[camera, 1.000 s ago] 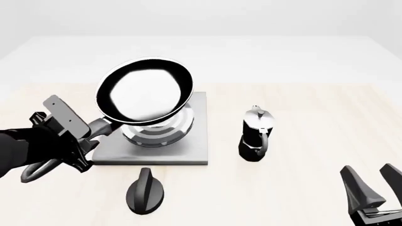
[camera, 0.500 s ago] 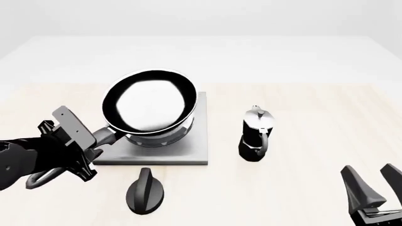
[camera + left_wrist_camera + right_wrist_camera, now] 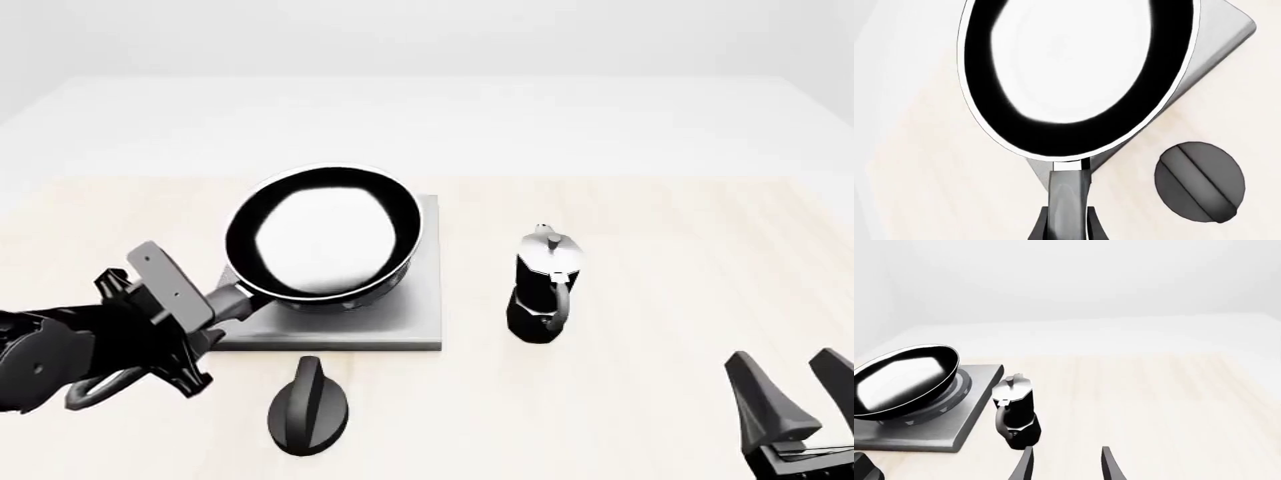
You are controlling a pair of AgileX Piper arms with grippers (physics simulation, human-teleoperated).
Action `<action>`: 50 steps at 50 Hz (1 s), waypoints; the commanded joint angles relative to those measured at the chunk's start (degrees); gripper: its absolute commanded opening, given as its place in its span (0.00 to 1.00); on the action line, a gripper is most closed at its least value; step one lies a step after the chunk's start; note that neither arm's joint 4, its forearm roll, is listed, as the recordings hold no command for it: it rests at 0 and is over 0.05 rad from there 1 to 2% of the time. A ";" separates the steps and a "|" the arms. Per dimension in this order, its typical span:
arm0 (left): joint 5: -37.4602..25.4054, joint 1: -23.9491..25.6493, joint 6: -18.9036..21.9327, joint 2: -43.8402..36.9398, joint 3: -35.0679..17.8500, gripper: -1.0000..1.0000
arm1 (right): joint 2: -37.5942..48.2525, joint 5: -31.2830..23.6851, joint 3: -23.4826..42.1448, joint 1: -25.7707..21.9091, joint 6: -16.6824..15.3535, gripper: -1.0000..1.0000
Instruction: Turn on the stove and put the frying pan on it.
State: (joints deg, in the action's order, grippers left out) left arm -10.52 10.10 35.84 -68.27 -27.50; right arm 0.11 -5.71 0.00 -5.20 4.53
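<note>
My left tool (image 3: 200, 300) is clamped on the long dark grey handle (image 3: 1069, 192) of the round shallow black frying pan (image 3: 324, 237) with its glossy reflective inside; in the left wrist view the two fingers (image 3: 1043, 227) sit against either side of the handle, close to where it joins the thin rim. The pan reaches forward and to the right from that tool, tilted, with the handle side lower. It sits over the flat square brushed-grey metal stove slab (image 3: 400, 320), covering the round burner of concentric silver rings (image 3: 954, 390) (I cannot tell from these views whether its base touches the rings or hangs just above them). The separate black oval knob (image 3: 310, 407) lies on the pale wooden bench (image 3: 641, 260) just to the right of my left tool and a little nearer to me, beside the slab's near edge and apart from it.

My right tool (image 3: 801, 395) hangs low at the near right corner of the bench with its two dark fingers (image 3: 1111, 467) spread apart and nothing between them. Ahead of it and to its left stands the small black-and-silver moka pot (image 3: 546, 285), upright, just beside the stove's right edge without touching it. The stove and pan lie well to the left of this tool.
</note>
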 commanded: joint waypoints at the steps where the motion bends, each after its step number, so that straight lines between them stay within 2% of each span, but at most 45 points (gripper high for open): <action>1: 2.75 -0.12 1.11 -1.34 0.24 0.00 | -0.01 -0.01 0.00 0.13 0.08 1.00; 50: 9.66 -0.33 1.57 -8.20 2.67 0.00 | 0.01 -0.51 0.00 0.35 0.19 1.00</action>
State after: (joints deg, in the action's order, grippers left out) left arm -2.25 9.90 36.57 -75.27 -24.51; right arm 0.13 -6.14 0.00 -4.86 4.65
